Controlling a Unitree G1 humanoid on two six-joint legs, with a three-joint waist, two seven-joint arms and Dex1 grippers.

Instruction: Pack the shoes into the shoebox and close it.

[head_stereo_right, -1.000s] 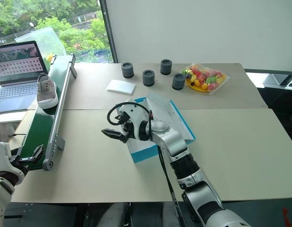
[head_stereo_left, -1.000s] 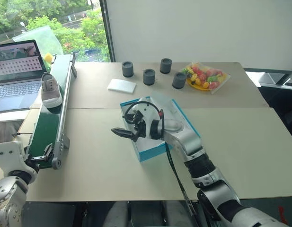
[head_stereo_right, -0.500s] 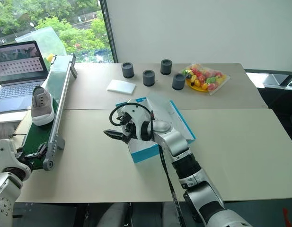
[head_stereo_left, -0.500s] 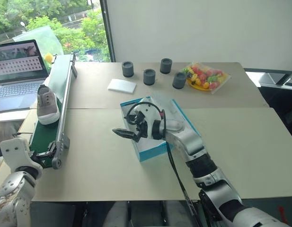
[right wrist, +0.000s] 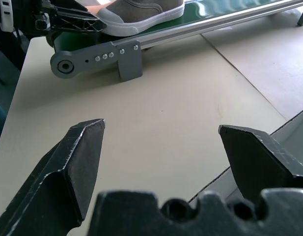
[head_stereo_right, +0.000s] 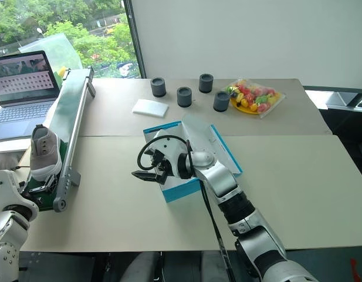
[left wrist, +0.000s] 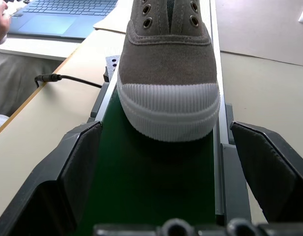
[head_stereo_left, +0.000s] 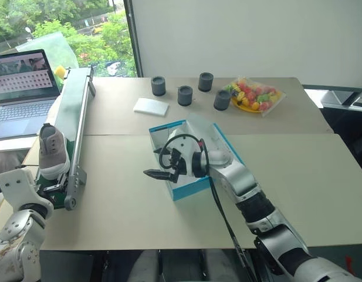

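One grey-taupe shoe (head_stereo_left: pixel 53 151) with a white sole stands on the green conveyor belt (head_stereo_left: pixel 68 111), toe toward the belt's near end. My left gripper (left wrist: pixel 166 129) is open at that end, a finger on each side of the belt, and the toe (left wrist: pixel 168 113) sits just beyond the fingertips without touching them. The blue shoebox (head_stereo_left: pixel 190 188) stands open at the table's middle, with my right forearm lying across it. My right gripper (head_stereo_left: pixel 159 171) hovers open and empty above the table just left of the box, pointing toward the belt. The arm hides much of the box's inside.
An open laptop (head_stereo_left: pixel 19 88) sits left of the belt. At the back of the table are a small white pad (head_stereo_left: pixel 151 106), several dark cylinders (head_stereo_left: pixel 185 95) and a bag of colourful fruit (head_stereo_left: pixel 254 95). Bare tabletop lies between belt and box.
The shoe has ridden down the belt toward my left gripper and now stands near the belt's end. My right gripper has rolled a little, staying beside the box.
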